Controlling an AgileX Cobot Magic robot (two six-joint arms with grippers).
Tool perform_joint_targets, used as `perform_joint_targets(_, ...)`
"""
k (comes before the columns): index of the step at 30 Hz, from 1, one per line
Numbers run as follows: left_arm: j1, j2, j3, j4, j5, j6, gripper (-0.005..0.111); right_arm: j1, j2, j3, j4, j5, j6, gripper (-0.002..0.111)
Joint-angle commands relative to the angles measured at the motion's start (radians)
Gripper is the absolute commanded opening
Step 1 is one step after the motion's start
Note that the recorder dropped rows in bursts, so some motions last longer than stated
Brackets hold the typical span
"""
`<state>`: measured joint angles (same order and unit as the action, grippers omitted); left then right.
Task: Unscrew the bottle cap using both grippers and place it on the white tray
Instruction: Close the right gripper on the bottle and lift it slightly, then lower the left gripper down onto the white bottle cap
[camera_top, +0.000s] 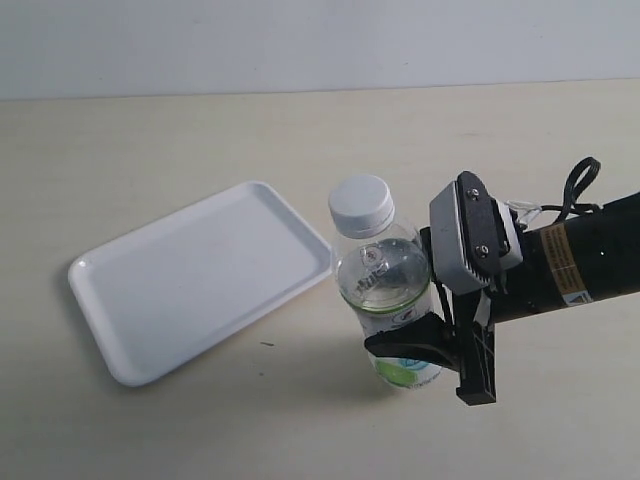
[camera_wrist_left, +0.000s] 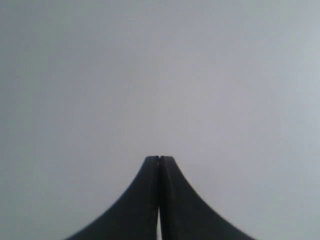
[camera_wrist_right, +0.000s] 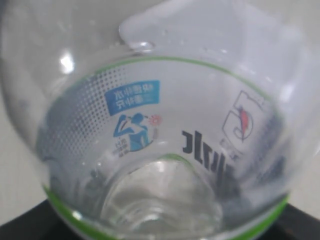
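The bottle (camera_top: 388, 285) stands on the table just right of the white tray (camera_top: 190, 280), slightly tilted. The white bottle cap (camera_top: 361, 205) sits on its neck. My right gripper (camera_top: 400, 335) reaches in from the right and is shut on the bottle's lower, labelled part. One black finger crosses in front of the label; the other is hidden behind it. In the right wrist view the bottle (camera_wrist_right: 160, 125) fills the frame, with dark fingers (camera_wrist_right: 20, 227) at its sides. My left gripper (camera_wrist_left: 160, 159) is shut with nothing in it, facing a blank grey surface, and is outside the exterior view.
The tray lies empty and askew at the left of the beige table (camera_top: 150, 140). A pale wall (camera_top: 300, 40) runs behind the table. The right arm's black body with a yellow label (camera_top: 565, 262) and a cable (camera_top: 580, 180) extends off to the right.
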<state>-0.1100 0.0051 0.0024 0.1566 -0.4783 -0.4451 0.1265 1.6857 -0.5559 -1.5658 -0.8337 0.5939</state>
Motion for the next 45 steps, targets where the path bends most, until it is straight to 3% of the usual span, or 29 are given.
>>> perform_joint_targets(1, -0.005, 0.041, -0.080, -0.157, -0.219, 0.000, 0.000, 0.003, -0.003, -0.010, 0.024, -0.035, -0.007, 0.000)
perform_joint_targets(4, -0.005, 0.174, -0.249, -0.285, -0.159, 0.151, 0.000, 0.003, -0.003, -0.010, 0.024, -0.047, -0.007, 0.000)
perform_joint_targets(7, -0.005, 0.382, -0.464, -0.293, -0.031, 0.316, 0.000, 0.003, -0.003, -0.010, 0.024, -0.059, -0.007, 0.000)
perform_joint_targets(14, -0.005, 0.932, -0.905, -0.288, 0.834, 0.630, 0.000, 0.003, -0.003, -0.010, 0.020, -0.055, 0.002, 0.000)
perform_joint_targets(17, -0.005, 1.145, -1.075, -0.297, 1.167, 0.680, 0.000, 0.003, -0.003, -0.010, 0.015, -0.055, 0.013, 0.000)
perform_joint_targets(24, -0.098, 1.391, -1.349, -0.525, 1.663, 0.843, 0.000, 0.003, -0.003, -0.010, 0.011, -0.027, 0.018, 0.000)
perform_joint_targets(27, -0.169, 1.415, -1.439, -0.585, 1.699, 0.861, 0.002, 0.003, -0.003, -0.010, -0.014, -0.027, 0.020, 0.000)
perform_joint_targets(32, -0.309, 1.419, -1.530, -0.629, 1.699, 0.875, 0.021, 0.003, -0.003, -0.010, -0.027, -0.025, 0.038, 0.000)
perform_joint_targets(35, -0.404, 1.429, -1.537, -0.683, 1.699, 0.879, 0.044, 0.003, -0.003, -0.010, -0.027, 0.008, 0.038, 0.000)
perform_joint_targets(36, -0.446, 1.441, -1.537, -0.692, 1.699, 0.879, 0.058, 0.003, -0.003, -0.010, -0.027, 0.031, 0.046, 0.000)
perform_joint_targets(39, -0.545, 1.478, -1.537, -0.638, 1.699, 0.876, 0.082, 0.003, -0.003, -0.010, -0.018, 0.056, 0.073, 0.000)
perform_joint_targets(42, -0.626, 1.535, -1.537, -0.537, 1.699, 0.851, 0.079, 0.003, -0.003, -0.010, -0.014, 0.035, 0.086, 0.000)
perform_joint_targets(45, -0.662, 1.595, -1.545, -0.510, 1.699, 0.896, 0.078, 0.003, -0.003, -0.010, 0.009, 0.027, 0.084, 0.000)
